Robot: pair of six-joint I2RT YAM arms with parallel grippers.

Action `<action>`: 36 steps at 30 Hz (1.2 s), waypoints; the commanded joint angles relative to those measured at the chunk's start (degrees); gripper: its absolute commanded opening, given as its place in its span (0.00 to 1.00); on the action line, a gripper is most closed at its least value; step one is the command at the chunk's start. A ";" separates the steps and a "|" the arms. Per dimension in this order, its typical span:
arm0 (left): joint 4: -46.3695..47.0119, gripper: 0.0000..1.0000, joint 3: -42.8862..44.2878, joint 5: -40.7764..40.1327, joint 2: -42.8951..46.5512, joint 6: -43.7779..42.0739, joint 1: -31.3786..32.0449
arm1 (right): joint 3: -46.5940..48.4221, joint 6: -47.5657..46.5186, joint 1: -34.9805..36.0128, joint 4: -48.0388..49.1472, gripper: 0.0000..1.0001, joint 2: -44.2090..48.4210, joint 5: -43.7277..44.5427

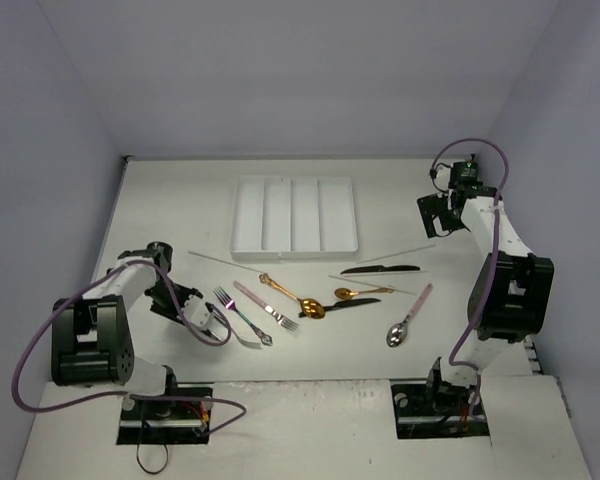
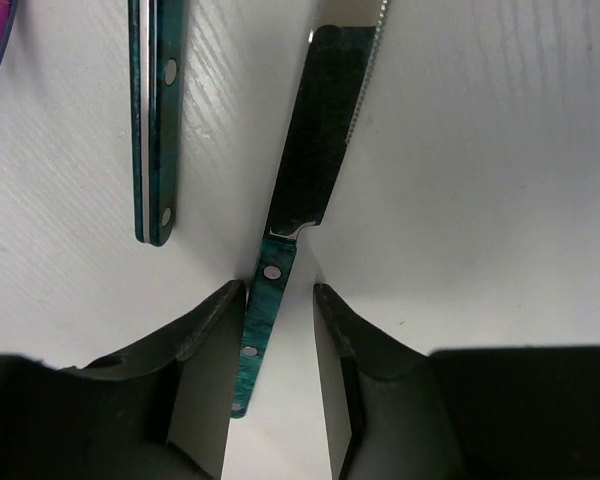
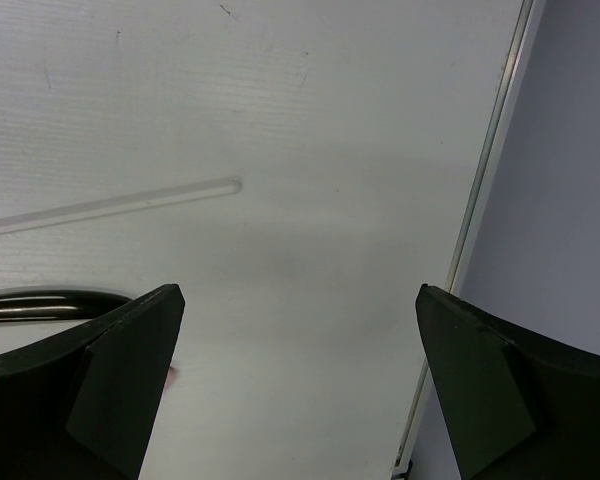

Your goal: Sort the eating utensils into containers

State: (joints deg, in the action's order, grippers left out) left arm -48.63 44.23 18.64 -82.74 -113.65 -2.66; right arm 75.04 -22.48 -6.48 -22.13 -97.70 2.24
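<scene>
A teal-handled knife (image 2: pixel 302 170) lies on the table at the near left, seen from above as knife (image 1: pixel 248 340). My left gripper (image 2: pixel 278 290) is low over it, left gripper (image 1: pixel 212 322) in the top view. Its jaws stand narrow around the handle; the left finger (image 2: pixel 205 330) touches it and a gap remains on the right. A teal-handled fork (image 2: pixel 158 120) lies just to the left. More utensils lie mid-table: a gold spoon (image 1: pixel 295 298), a black knife (image 1: pixel 380 269) and a pink-handled spoon (image 1: pixel 408 318). The white tray (image 1: pixel 294 251) of containers sits behind them. My right gripper (image 1: pixel 442 210) hangs open and empty at the far right.
Pale chopsticks (image 1: pixel 225 262) lie in front of the tray, and one chopstick (image 3: pixel 110 205) shows under the right gripper (image 3: pixel 300 300). The table's right edge (image 3: pixel 490 200) and the wall run close beside that gripper. A pink-handled fork (image 1: pixel 265 305) lies beside the teal one.
</scene>
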 commanded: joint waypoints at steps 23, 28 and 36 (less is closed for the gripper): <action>-1.50 0.00 -8.19 28.88 17.16 -43.41 -1.50 | 2.50 1.40 -0.55 0.34 1.00 -0.05 -0.92; -2.35 0.00 -7.40 35.08 19.64 -43.07 0.62 | 3.13 1.71 -0.55 0.42 1.00 -0.77 -1.09; -3.23 0.00 7.33 38.25 19.08 -13.22 12.41 | 3.76 1.72 -0.55 0.33 1.00 -1.41 -0.92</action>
State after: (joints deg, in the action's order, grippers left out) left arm -50.29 42.72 50.11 -63.68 -113.80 6.30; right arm 75.98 -21.29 -6.72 -22.13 -99.18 1.21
